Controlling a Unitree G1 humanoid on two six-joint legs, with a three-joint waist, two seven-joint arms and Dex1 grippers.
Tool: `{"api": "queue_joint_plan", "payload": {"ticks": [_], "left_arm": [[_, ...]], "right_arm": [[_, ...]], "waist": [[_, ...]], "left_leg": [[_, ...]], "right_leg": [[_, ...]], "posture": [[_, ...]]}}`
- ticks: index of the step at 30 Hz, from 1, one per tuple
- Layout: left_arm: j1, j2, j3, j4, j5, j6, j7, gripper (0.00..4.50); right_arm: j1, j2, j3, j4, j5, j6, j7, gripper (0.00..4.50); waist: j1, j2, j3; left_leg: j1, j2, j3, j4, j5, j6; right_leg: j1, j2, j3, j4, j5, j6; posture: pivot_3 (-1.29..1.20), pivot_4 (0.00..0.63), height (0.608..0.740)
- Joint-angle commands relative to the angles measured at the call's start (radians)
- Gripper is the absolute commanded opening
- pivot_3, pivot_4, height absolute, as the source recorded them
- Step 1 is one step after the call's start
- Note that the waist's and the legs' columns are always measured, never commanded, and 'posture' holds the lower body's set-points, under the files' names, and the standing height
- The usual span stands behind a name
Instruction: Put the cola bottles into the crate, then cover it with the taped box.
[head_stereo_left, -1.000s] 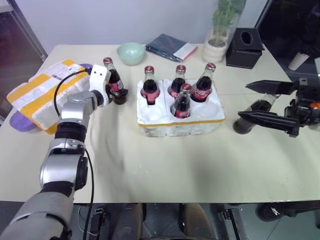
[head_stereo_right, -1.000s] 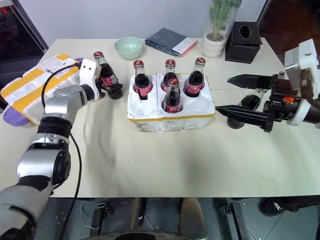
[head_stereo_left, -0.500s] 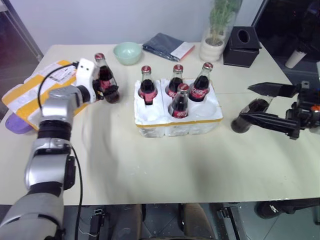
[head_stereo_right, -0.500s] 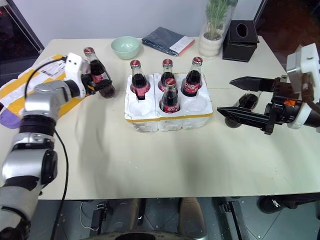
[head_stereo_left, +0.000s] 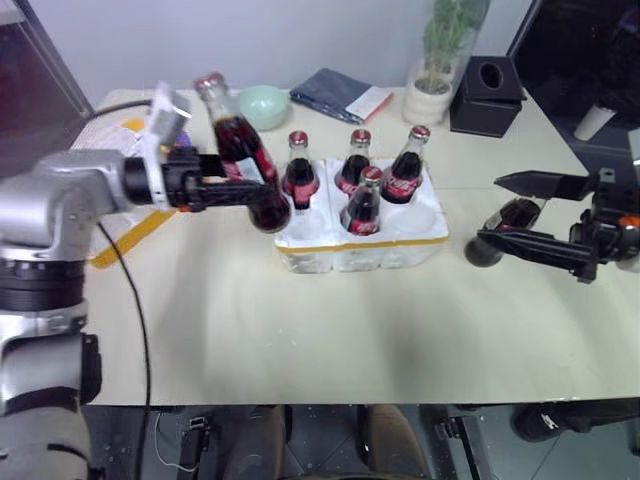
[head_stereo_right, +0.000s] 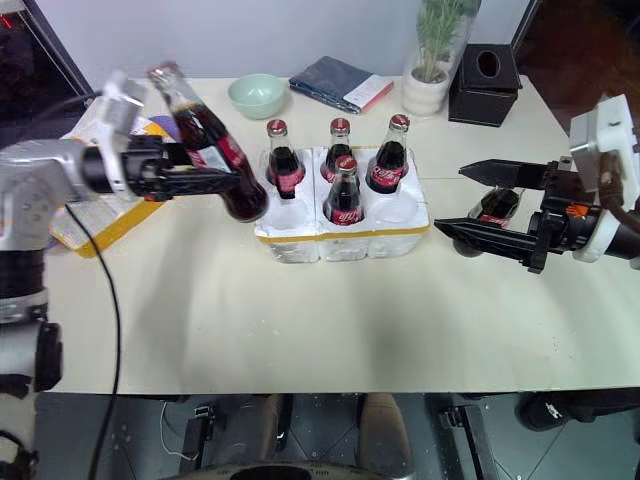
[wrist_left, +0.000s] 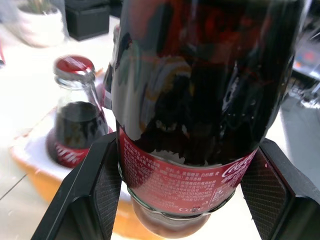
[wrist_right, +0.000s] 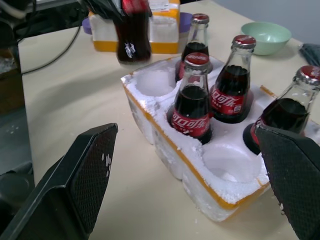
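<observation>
Across a cream tabletop (head_stereo_left: 330, 330), under a pale wall. Held clear of the surface by the left gripper (head_stereo_left: 245, 190): a small dark glass cola bottle (head_stereo_left: 240, 150) with red cap and red label, long axis tilted, cap up toward the far left, base down just beside the near-left corner of the low white six-well foam crate (head_stereo_left: 400, 250). Black fingers (wrist_left: 95, 195) clamped on the label from either side, forearm reaching level from the left. Four matching bottles (head_stereo_left: 363, 203) upright in the crate's wells. Right gripper (head_stereo_right: 475, 205) spread wide, level, straddling a sixth bottle (head_stereo_right: 495, 207) standing upright. Yellow-taped white foam box (head_stereo_right: 100, 215) at far left.
</observation>
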Motion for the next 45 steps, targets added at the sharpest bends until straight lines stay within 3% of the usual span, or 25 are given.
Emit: {"api": "queue_joint_plan", "payload": {"ticks": [1,5,10,12,14,19,22,26,29,33,35,39,45], "left_arm": [[-0.057,-0.044,-0.022,0.025,0.061,-0.104,0.038,2.75],[-0.059,-0.090,-0.065,0.057,0.102,-0.149,0.034,2.75],[-0.025,-0.062,-0.137,0.052,0.184,-0.227,-0.019,2.75],[-0.019,-0.049,-0.151,0.058,0.208,-0.251,-0.035,3.78],[-0.013,-0.045,-0.155,0.060,0.216,-0.264,-0.047,4.45],[0.003,-0.064,-0.142,0.049,0.209,-0.266,-0.042,4.45],[0.012,-0.050,-0.078,0.001,0.132,-0.199,-0.056,4.45],[0.030,0.045,0.023,-0.103,-0.001,-0.064,-0.107,4.45],[0.044,0.176,0.127,-0.208,-0.179,0.108,-0.186,4.45],[0.091,0.292,0.186,-0.339,-0.345,0.230,-0.256,4.45],[0.118,0.293,0.159,-0.393,-0.328,0.206,-0.225,4.45],[0.127,0.194,0.064,-0.406,-0.229,0.126,-0.099,4.45],[0.109,0.079,0.002,-0.386,-0.165,0.057,0.002,4.45]], "right_arm": [[-0.007,0.003,-0.030,-0.022,0.011,-0.008,-0.013,4.50],[0.004,0.008,-0.041,-0.031,0.018,-0.002,-0.029,4.50],[0.033,0.020,-0.060,-0.041,0.013,-0.005,-0.040,4.50],[0.044,0.025,-0.063,-0.042,0.009,-0.009,-0.043,4.50],[0.050,0.031,-0.063,-0.045,0.009,-0.012,-0.049,4.50],[0.085,0.039,-0.064,-0.051,-0.018,-0.034,-0.040,4.50],[0.164,0.035,-0.094,-0.059,-0.070,-0.055,-0.006,4.50],[0.293,0.055,-0.201,-0.066,-0.095,-0.045,0.034,4.50],[0.422,0.111,-0.305,-0.094,-0.105,-0.023,0.037,4.50],[0.526,0.187,-0.351,-0.119,-0.111,-0.013,-0.014,4.50],[0.511,0.218,-0.330,-0.107,-0.119,-0.007,-0.091,4.50],[0.386,0.323,-0.207,-0.058,-0.180,-0.014,-0.324,4.50],[0.237,0.455,-0.075,0.007,-0.280,-0.053,-0.531,4.50]], "waist": [[-0.002,0.000,0.000],[-0.005,0.000,0.000],[0.005,0.000,0.000],[0.001,0.000,0.000],[-0.001,0.000,0.000],[-0.003,0.001,0.000],[-0.002,0.001,0.000],[-0.003,0.000,0.000],[-0.006,0.000,0.000],[-0.004,0.001,-0.001],[-0.002,0.001,-0.001],[0.000,-0.001,-0.002],[-0.004,0.000,-0.002]], "left_leg": [[0.000,0.000,0.000,0.000,0.000,0.000],[0.000,0.000,0.000,-0.002,0.000,0.000],[0.000,-0.001,0.000,0.000,0.000,0.000],[-0.001,-0.001,0.000,0.000,0.000,0.000],[0.000,0.000,0.000,-0.001,0.000,0.000],[0.000,0.000,0.000,-0.001,0.000,0.000],[0.000,0.000,0.000,-0.001,0.000,0.000],[0.000,0.000,0.000,-0.002,0.000,0.000],[0.001,0.000,0.000,-0.002,0.000,0.001],[0.003,0.000,0.000,-0.003,0.000,0.001],[0.003,0.000,0.000,-0.002,0.000,0.001],[0.005,0.000,0.000,0.001,0.000,0.000],[0.002,0.000,0.000,-0.002,0.000,0.000]], "right_leg": [[0.000,0.000,0.000,0.000,0.000,0.000],[-0.003,0.000,0.000,0.001,0.000,0.000],[-0.001,0.000,0.000,0.000,0.000,0.000],[-0.001,0.000,0.001,-0.001,0.000,0.000],[-0.001,0.000,0.000,0.000,0.000,0.000],[-0.001,0.000,0.000,0.000,0.000,0.000],[-0.001,0.000,0.000,0.000,0.000,0.000],[-0.001,0.000,0.000,0.001,0.000,0.000],[-0.001,0.000,0.000,0.001,0.000,0.000],[0.001,0.000,0.000,0.000,-0.001,0.000],[0.003,0.000,0.000,-0.001,-0.003,-0.003],[0.007,0.000,0.000,-0.002,-0.002,-0.005],[0.001,0.000,0.001,0.000,-0.001,-0.003]], "posture": [[0.00,0.150,0.740],[0.00,0.150,0.740],[0.00,0.150,0.740],[0.00,0.150,0.740],[0.00,0.150,0.740],[0.00,0.150,0.740],[0.00,0.150,0.740],[0.00,0.150,0.740],[0.00,0.150,0.740],[0.00,0.150,0.740],[0.00,0.150,0.740],[0.00,0.150,0.740],[0.00,0.150,0.740]]}}
